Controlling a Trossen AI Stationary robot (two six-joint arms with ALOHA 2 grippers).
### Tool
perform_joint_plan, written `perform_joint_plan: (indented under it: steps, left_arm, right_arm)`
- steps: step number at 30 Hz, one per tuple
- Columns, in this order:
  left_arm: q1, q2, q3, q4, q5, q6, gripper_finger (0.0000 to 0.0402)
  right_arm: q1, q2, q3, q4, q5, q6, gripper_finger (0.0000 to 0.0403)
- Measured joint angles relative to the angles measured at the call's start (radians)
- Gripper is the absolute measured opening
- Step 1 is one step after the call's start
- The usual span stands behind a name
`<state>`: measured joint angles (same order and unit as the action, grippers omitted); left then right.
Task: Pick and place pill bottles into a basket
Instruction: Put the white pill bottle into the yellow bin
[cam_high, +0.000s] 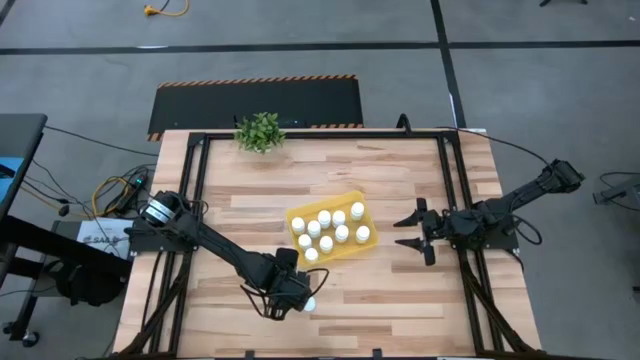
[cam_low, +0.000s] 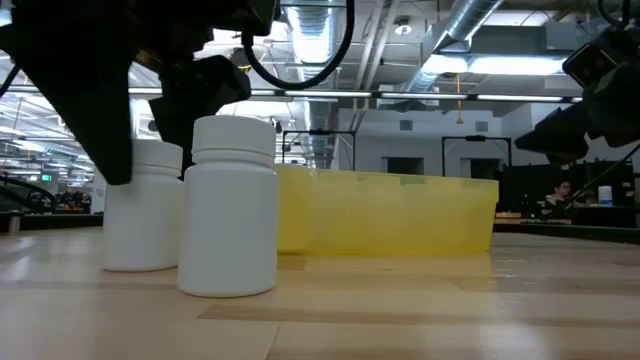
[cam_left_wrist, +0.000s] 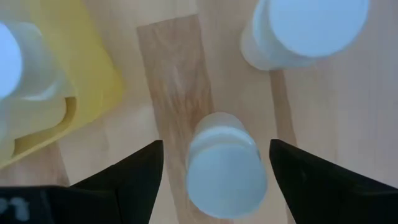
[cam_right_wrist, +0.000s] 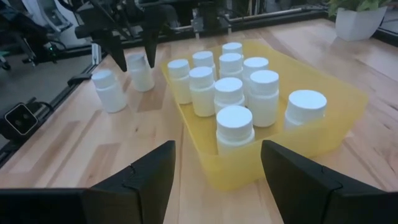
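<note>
The yellow basket (cam_high: 330, 230) sits mid-table and holds several white pill bottles (cam_right_wrist: 245, 84) standing upright. Two more bottles stand on the wood near its near-left corner. My left gripper (cam_left_wrist: 216, 144) points down, open, with a finger on each side of one of them (cam_left_wrist: 225, 165) and a gap showing on both sides. The other loose bottle (cam_left_wrist: 305, 31) stands close beside it, nearer the table's front (cam_low: 232, 205). My right gripper (cam_high: 412, 232) waits open to the right of the basket, with nothing between its fingers (cam_right_wrist: 217, 149).
A small green potted plant (cam_high: 260, 131) stands at the table's far edge. Black frame rails (cam_high: 455, 200) run along the table's left and right sides. A person (cam_low: 565, 190) sits in the room beyond the table. Bare wood lies between the basket and the near edge.
</note>
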<state>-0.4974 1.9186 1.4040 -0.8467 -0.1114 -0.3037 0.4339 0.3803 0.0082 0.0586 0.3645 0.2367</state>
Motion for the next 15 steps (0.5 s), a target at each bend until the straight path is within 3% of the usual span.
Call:
perform_joint_plan:
  steps: [15]
  left_arm:
    - [0.002,0.000,-0.001,0.003,-0.009,-0.014,0.0278]
  right_arm:
    - [0.000,0.000,0.001,-0.002,0.000,0.000,0.0230]
